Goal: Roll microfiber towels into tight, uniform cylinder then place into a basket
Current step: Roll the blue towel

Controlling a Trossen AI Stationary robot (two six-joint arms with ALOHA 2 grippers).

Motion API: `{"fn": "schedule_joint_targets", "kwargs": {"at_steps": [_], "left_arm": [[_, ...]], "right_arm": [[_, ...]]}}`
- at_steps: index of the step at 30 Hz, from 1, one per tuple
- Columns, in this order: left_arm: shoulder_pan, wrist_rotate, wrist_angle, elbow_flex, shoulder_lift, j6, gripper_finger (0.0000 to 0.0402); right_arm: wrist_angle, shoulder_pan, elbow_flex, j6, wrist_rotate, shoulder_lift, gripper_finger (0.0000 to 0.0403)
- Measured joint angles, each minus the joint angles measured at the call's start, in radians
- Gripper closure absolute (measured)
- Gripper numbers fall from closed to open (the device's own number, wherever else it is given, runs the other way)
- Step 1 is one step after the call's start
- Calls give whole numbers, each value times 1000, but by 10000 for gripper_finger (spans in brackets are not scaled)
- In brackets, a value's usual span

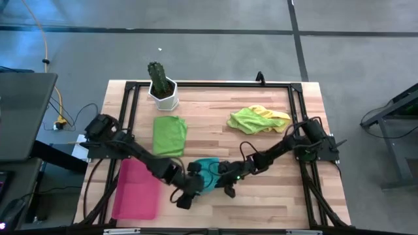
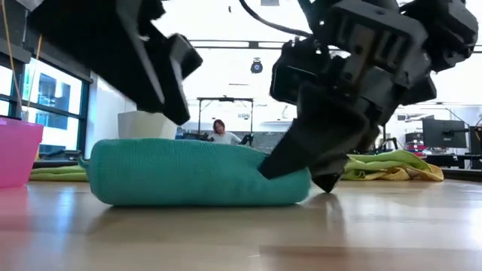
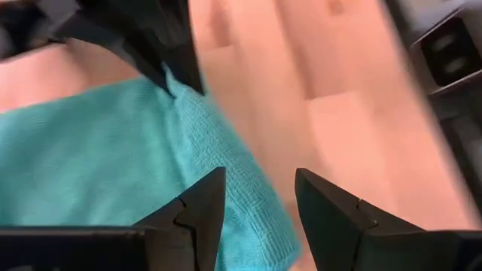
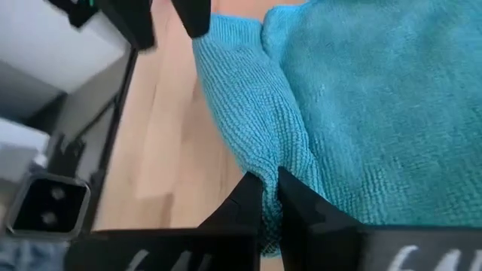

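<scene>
Low view shows your left gripper (image 2: 169, 83) lifted, fingers apart and empty, above the teal towel (image 2: 188, 175); bring it down on the free edge and tuck evenly while your right gripper (image 2: 297, 162) stays pinched shut on the other end; the towel lies mid-table in front, thick and lumpy, barely rolled, near the basket (image 1: 136, 190).

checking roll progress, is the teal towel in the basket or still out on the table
Out: the teal towel lies bunched on the wood, right of the pink basket.
</scene>
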Motion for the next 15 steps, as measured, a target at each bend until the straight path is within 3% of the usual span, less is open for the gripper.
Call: {"fn": "schedule_joint_targets", "kwargs": {"at_steps": [7,15], "left_arm": [[-112,-264,-21,0,0,-49,250],[-132,-301,-82,0,28,-182,250]], "right_arm": [[16,-31,2,130,-20,-3,400],[19,-30,2,150,-37,-4,400]]}}
